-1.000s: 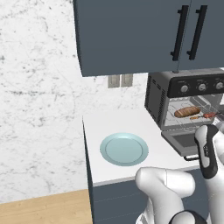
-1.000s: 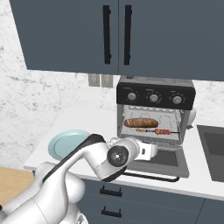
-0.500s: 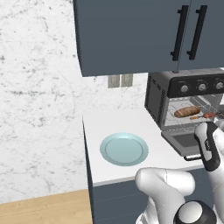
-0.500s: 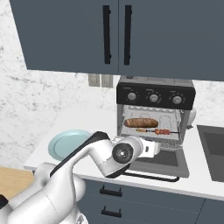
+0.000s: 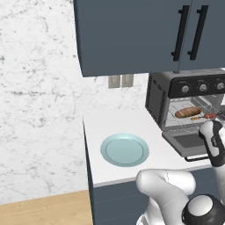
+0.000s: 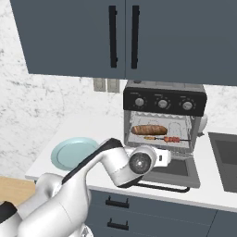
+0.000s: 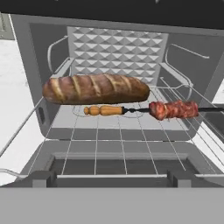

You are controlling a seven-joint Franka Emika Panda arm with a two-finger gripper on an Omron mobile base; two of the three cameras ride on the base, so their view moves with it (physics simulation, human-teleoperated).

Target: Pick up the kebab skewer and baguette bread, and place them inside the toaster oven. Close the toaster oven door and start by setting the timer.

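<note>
A white marble-patterned wall (image 5: 39, 110) fills the left of the room, with a strip of wood floor (image 5: 44, 208) at its foot. Right of it runs a white counter (image 5: 110, 125) over dark blue base cabinets, and dark blue wall cabinets (image 6: 92, 37) with two black bar handles hang above. Two pale wall outlets (image 5: 120, 81) sit side by side on the backsplash.

On the counter's left part lies one pale blue plate (image 5: 125, 149), with nothing on it. To its right stands one toaster oven (image 6: 164, 118), dark grey and silver, with three knobs across its black panel. The toaster oven door (image 6: 173, 169) is dropped down flat in front of it. At the far right edge of the right base view a dark sink (image 6: 224, 159) is set into the counter.

Inside the oven, on the wire rack (image 7: 109, 131), are two items: one baguette bread (image 7: 96, 89) toward the left and back, and one kebab skewer (image 7: 144, 110) just in front of it, stretching right, with an orange piece at its left end and reddish meat farther right.

The hand (image 6: 162, 158) hovers over the lowered door, facing the oven opening, its fingers spread fully and holding nothing.
</note>
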